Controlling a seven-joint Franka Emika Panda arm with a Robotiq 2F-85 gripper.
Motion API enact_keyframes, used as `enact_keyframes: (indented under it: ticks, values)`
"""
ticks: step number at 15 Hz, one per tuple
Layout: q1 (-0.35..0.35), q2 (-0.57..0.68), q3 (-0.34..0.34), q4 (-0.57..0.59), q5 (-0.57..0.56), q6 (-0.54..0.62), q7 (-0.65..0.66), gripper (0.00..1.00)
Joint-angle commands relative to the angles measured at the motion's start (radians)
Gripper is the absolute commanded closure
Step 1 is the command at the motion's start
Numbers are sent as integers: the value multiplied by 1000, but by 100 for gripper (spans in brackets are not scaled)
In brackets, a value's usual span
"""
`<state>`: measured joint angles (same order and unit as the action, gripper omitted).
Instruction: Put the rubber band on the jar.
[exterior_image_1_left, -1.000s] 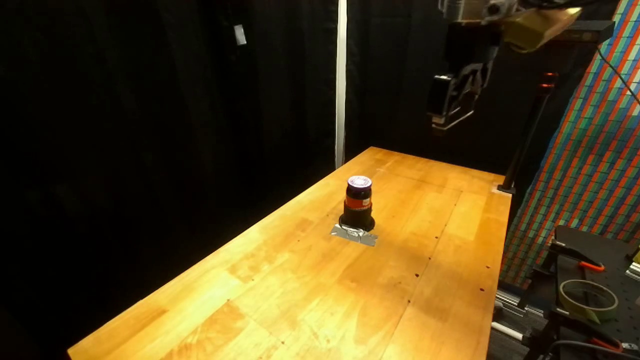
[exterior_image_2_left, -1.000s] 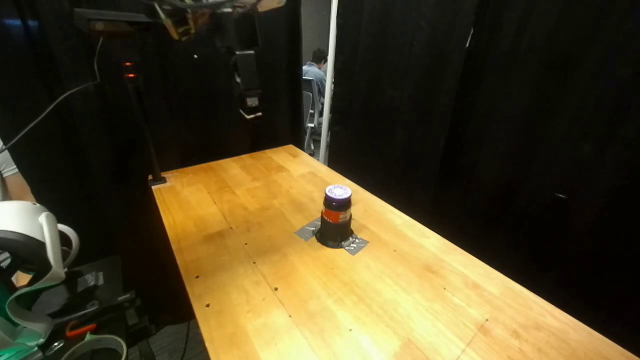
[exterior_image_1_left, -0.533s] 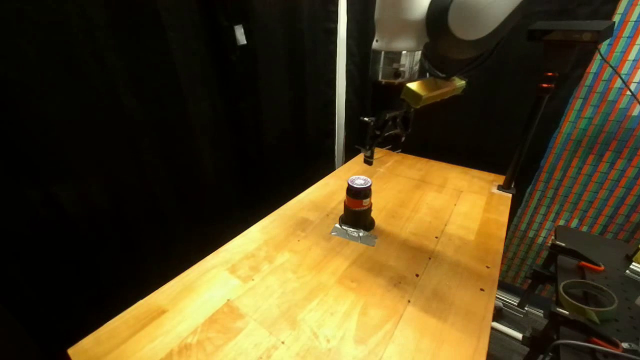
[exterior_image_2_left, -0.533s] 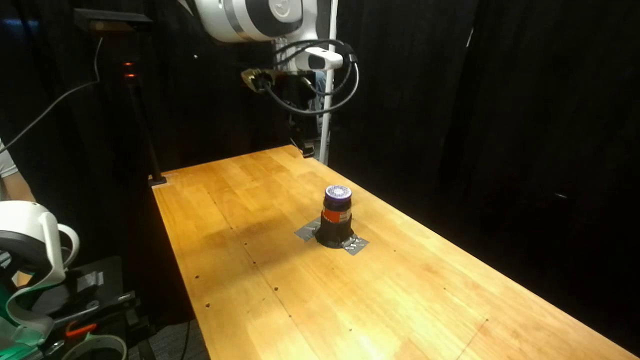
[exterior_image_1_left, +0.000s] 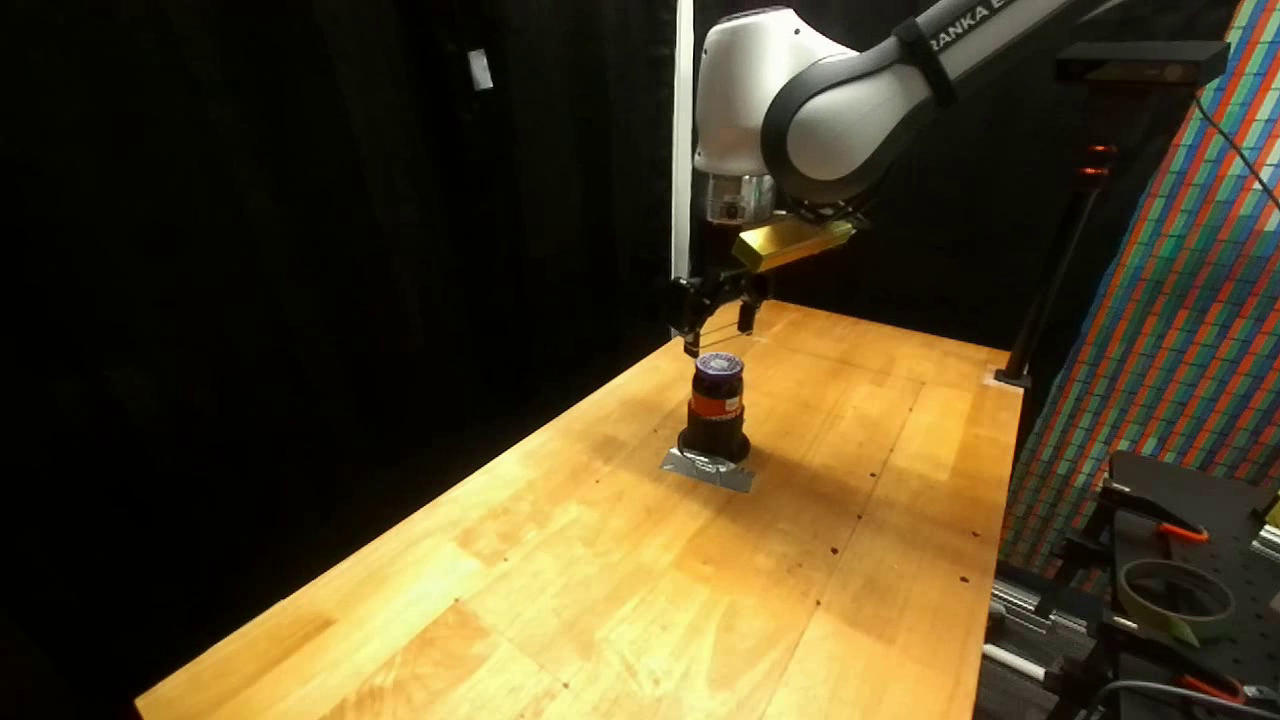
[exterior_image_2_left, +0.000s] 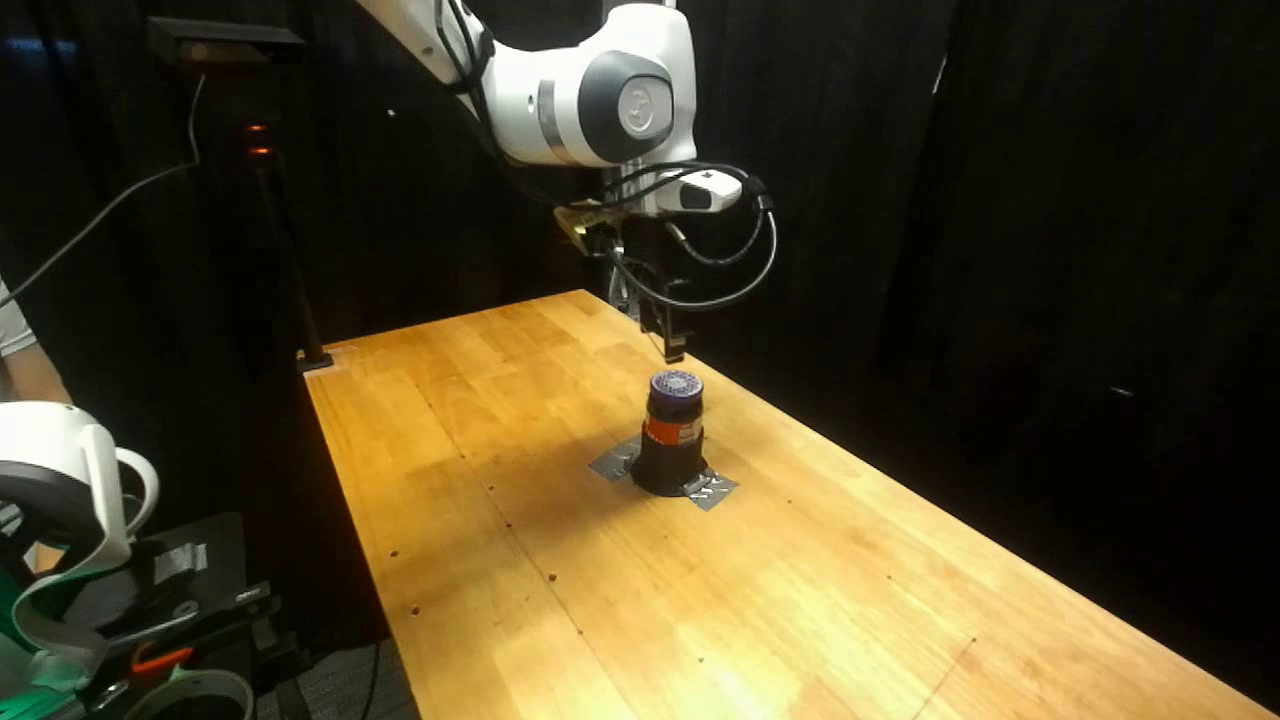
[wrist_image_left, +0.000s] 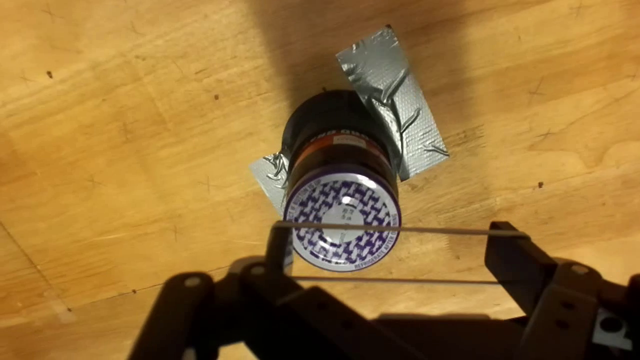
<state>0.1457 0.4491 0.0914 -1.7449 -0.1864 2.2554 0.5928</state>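
Observation:
The jar (exterior_image_1_left: 717, 406) stands upright on the table in both exterior views (exterior_image_2_left: 672, 430), with a dark body, orange-red label and purple-and-white patterned lid. Its lower part sits in a black holder. In the wrist view the jar's lid (wrist_image_left: 345, 200) shows from above. My gripper (exterior_image_1_left: 718, 338) is open, pointing down a little above the jar; it also shows in the wrist view (wrist_image_left: 392, 232). A thin brown rubber band (wrist_image_left: 445, 231) is stretched in two strands around both fingers. One strand crosses over the lid in the wrist view. The lid lies nearer the left finger there.
Grey tape (wrist_image_left: 400, 100) fixes the holder to the wooden table (exterior_image_1_left: 640, 600). A black post with a camera (exterior_image_1_left: 1060, 260) stands at the table's far corner. A black cart (exterior_image_1_left: 1170, 500) with a tape roll is beside the table. Cables (exterior_image_2_left: 735, 290) hang from the wrist.
The arm has come down into view. My gripper has moved left and down in an exterior view, from high up to just above the jar. The jar has not moved.

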Motion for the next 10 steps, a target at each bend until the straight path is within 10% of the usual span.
enact_keyframes:
  ticks: [1, 10]
  values:
    - [36, 60, -61, 75, 10, 16, 0, 0]
    - [48, 149, -108, 121, 30, 47, 6, 0]
